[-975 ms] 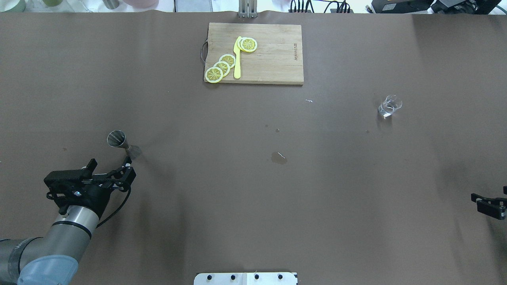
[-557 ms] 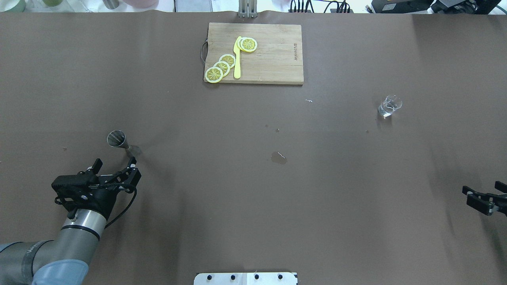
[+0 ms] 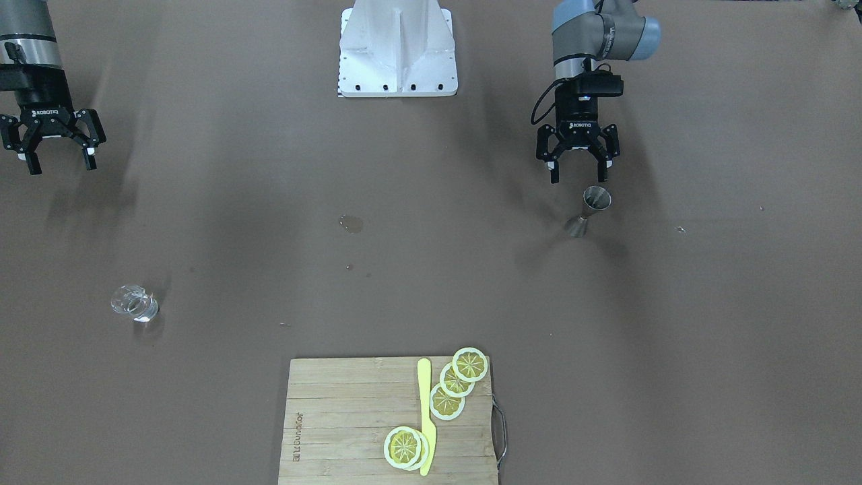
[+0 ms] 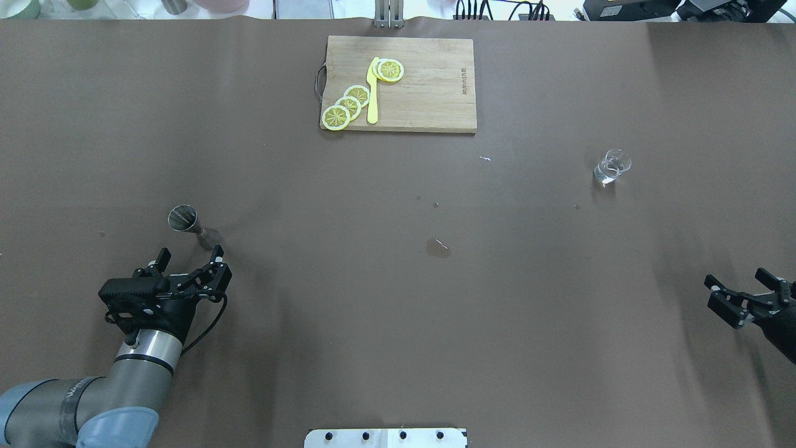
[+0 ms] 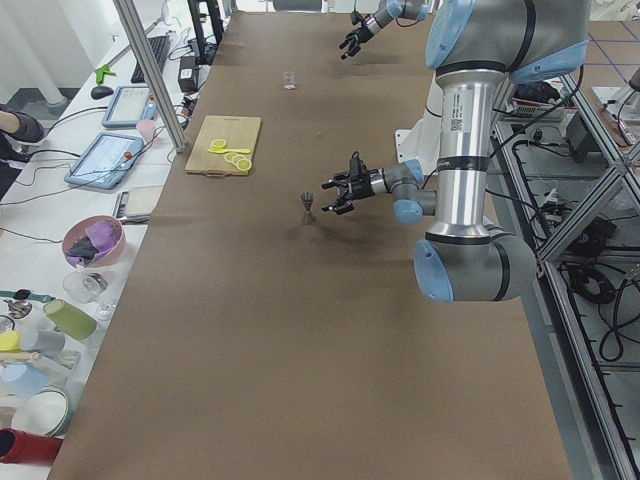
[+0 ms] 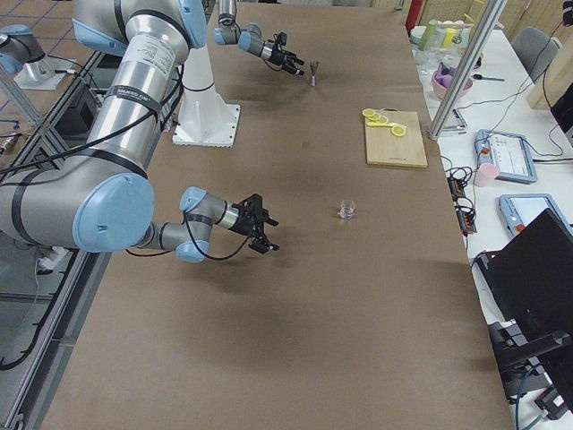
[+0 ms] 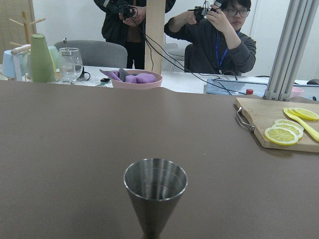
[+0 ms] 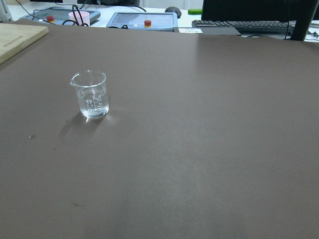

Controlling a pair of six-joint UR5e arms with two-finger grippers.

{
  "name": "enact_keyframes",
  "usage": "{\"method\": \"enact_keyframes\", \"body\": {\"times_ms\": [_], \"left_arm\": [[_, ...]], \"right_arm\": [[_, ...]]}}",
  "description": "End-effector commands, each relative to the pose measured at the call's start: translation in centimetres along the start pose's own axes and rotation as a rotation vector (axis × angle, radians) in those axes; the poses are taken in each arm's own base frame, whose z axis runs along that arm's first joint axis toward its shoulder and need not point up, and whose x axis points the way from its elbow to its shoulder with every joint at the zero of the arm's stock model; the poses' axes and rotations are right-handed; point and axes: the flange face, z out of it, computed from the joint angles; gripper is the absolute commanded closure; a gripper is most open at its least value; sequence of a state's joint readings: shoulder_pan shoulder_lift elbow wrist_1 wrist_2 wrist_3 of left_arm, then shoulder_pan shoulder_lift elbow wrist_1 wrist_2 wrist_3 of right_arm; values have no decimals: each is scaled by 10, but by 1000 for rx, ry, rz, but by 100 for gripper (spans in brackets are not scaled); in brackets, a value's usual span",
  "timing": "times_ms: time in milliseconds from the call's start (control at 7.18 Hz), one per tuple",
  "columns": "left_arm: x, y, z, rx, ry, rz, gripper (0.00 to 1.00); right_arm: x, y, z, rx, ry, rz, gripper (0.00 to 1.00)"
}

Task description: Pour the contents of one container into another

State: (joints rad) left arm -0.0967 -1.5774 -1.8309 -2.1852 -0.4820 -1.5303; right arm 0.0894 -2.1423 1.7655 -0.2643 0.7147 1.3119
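The main risk sits at the left gripper (image 4: 191,255). Its jaws are spread wide and hold nothing, and one fingertip hangs well above the table near the steel jigger (image 4: 196,228). The jigger stands upright on a narrow cone, so a finger that clips it on the way in would probably topple or skid it. A grip at the thin waist could also let it swivel.

The second risk is distance. The small glass beaker (image 4: 611,166) stands alone on the robot's right side of the surface (image 4: 373,311), well apart from the jigger on the left. The right gripper (image 4: 737,283), jaws also released and empty, hangs well short of it. The beaker would have to travel a long way to reach the jigger, and a fast move or a tilted wrist would slosh its contents out. Smooth glass may slip in a light pinch. The jigger's mouth is small, so a pour that misses the spout line would land on the surface, where a small wet patch (image 4: 438,248) already lies near the middle.

As for contents, the right wrist view shows the beaker (image 8: 92,94) upright, with printed markings, a pouring lip and what looks like a shallow layer of clear liquid at the base, though the amount is hard to judge. In the left wrist view the upper cup of the jigger (image 7: 155,191) looks empty and dry.
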Motion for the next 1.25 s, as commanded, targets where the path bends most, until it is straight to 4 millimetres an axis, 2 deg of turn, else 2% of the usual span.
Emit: {"method": "enact_keyframes", "body": {"times_ms": [0,418,557,696,835,1114], "left_arm": [[-4,7,4,14,-9,6,2],[-3,22,13,28,-6,2,2],[-5,26,15,28,-1,-5,2],[-6,27,15,28,3,-10,2],[-6,27,16,31,1,-7,2],[-9,23,22,41,-9,-3,2]], "right_arm": [[-7,4,2,72,28,-41,0],[-32,8,11,147,72,-95,0],[-49,12,18,154,66,-80,0],[-59,9,29,172,87,-71,0],[-78,0,42,200,99,-34,0],[-85,-3,64,218,140,-26,0]]}}
